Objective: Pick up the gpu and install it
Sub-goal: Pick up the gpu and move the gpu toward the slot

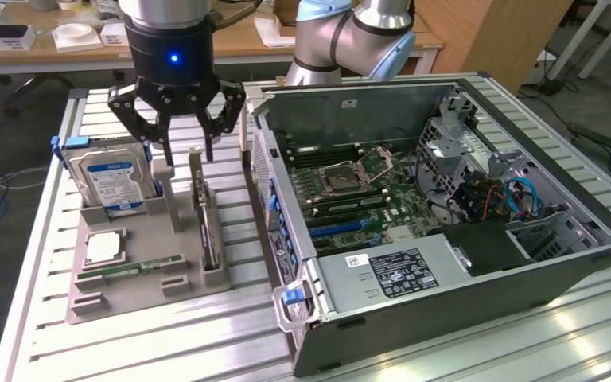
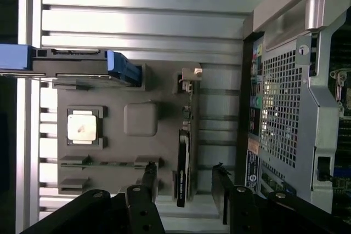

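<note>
In the exterior view the gripper (image 1: 185,153) hangs spread wide, holding nothing, over the gpu (image 1: 206,223), which stands on edge in the grey tray (image 1: 162,235) beside the open computer case (image 1: 337,111). In the wrist view the card sits between both fingers (image 2: 149,178), touching neither.

Ribbed bare-aluminium bench (image 1: 157,350) with a dull sheen, matt grey plastic tray (image 1: 141,290), silver metal hard drive (image 1: 112,181) with glossy label, dark matt sheet-metal computer case (image 1: 476,302), matt black claw (image 1: 187,157)
</note>
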You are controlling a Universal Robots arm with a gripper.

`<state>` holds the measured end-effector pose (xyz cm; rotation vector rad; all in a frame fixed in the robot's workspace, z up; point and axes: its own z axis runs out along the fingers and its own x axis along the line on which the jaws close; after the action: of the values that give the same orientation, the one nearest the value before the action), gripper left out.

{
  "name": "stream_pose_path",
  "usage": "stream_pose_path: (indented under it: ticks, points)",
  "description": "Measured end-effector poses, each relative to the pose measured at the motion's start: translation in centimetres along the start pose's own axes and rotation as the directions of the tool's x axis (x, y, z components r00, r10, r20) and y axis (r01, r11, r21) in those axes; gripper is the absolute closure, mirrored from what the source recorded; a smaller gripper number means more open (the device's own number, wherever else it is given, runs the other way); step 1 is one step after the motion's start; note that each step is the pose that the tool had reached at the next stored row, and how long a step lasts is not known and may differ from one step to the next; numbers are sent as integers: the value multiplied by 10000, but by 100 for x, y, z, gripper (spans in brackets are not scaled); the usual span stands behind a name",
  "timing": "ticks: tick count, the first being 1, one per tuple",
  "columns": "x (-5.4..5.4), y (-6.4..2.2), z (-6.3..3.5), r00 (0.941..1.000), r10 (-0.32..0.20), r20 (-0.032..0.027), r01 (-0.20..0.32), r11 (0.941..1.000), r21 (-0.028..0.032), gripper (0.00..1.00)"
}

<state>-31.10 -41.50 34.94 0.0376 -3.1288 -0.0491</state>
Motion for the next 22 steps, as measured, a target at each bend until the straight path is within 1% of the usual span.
stream_pose_path:
  ticks: [22]
  points:
    - [-2, -67, 293, 10000, -1, 0, 1, 10000, 0, 47]
